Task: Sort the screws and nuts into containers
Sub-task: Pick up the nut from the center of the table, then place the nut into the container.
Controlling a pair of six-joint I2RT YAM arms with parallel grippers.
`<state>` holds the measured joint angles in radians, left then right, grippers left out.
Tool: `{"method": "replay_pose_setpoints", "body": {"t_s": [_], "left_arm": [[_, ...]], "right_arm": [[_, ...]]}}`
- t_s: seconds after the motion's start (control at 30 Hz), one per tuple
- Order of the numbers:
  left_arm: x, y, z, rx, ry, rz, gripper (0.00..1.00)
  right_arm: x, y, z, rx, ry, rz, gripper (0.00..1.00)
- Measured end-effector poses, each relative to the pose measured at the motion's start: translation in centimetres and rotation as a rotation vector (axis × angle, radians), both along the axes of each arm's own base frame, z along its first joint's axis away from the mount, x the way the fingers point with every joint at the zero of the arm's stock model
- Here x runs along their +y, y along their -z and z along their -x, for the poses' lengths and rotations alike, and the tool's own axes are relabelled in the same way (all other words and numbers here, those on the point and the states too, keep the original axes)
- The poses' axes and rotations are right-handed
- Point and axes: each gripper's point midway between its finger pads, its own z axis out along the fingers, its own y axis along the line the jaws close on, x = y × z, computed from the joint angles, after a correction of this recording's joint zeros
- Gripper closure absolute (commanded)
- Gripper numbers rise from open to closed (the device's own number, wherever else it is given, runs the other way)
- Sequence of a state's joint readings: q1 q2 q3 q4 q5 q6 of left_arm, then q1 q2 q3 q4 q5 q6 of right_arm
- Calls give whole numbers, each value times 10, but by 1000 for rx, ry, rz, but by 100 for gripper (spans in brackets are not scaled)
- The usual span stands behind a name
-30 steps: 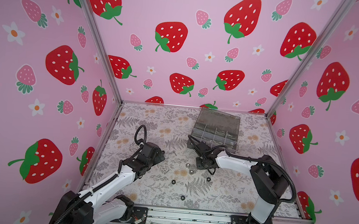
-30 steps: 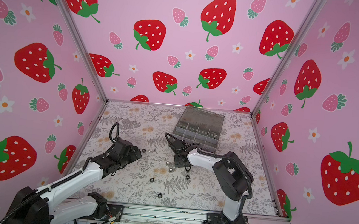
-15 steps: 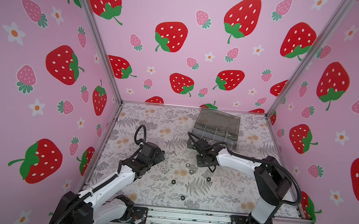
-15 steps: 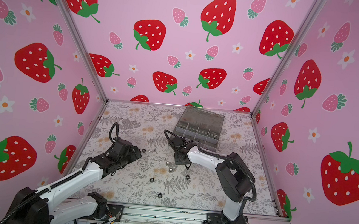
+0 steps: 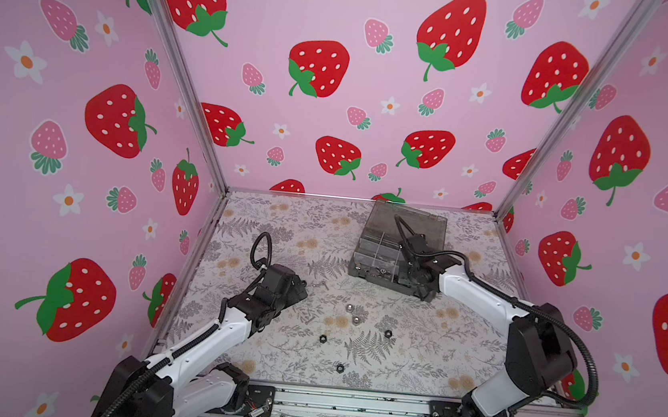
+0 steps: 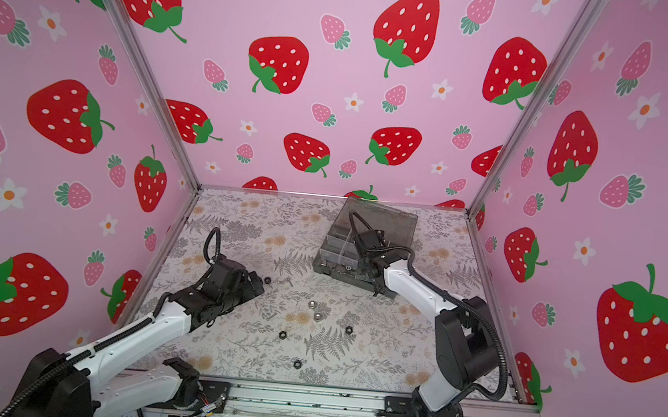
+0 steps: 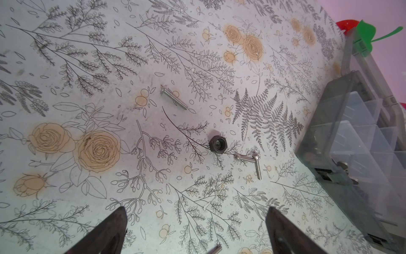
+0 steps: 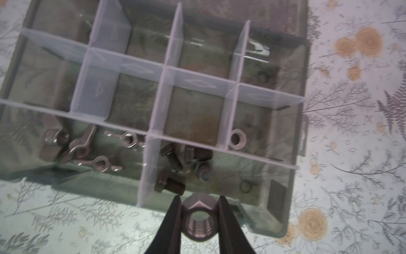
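1. A smoky grey translucent plastic organiser box [image 5: 379, 243] with pale dividers stands at the back of the floral tabletop [image 5: 414, 351], just right of centre. Its hinged lid is open and leans back.
2. Silver wing nuts [image 8: 81, 149] lie heaped in one front compartment.
3. Short black hex-headed bolts [image 8: 173, 158] lie on their sides in the compartment beside it.
4. A silver hex nut [image 8: 198, 217], threaded bore showing, is pinched between the right gripper's [image 8: 199, 198] fingers at the box's front wall.
5. Two shiny silver domed cap nuts [image 5: 350, 308] lie close together mid-table.
6. Three black hex ring nuts [image 5: 323, 338] lie flat and well apart nearer the front. A fourth [image 7: 218, 144] lies further left.
7. Of the slim silver screws, two lie alone. Two [image 7: 258, 169] meet in an L just beside the fourth black nut.
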<state>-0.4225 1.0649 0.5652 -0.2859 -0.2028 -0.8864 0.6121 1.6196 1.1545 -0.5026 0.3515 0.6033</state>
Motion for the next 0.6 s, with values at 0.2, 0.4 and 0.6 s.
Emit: {"method": "replay_pose_setpoints", "body": {"t_s": [0.2,0.4,0.6], "left_arm": [[-1,0,0,2,4,3,0],[-1,1,-1,1,4,4,1],[-3,1,-2,1,11,9,0]], "right_arm": [[-34,-4,-23,-28,72,8,92],[-51,10,-37,-4,95,41,92],[-61,27,-50,30,102,62,88]]}}
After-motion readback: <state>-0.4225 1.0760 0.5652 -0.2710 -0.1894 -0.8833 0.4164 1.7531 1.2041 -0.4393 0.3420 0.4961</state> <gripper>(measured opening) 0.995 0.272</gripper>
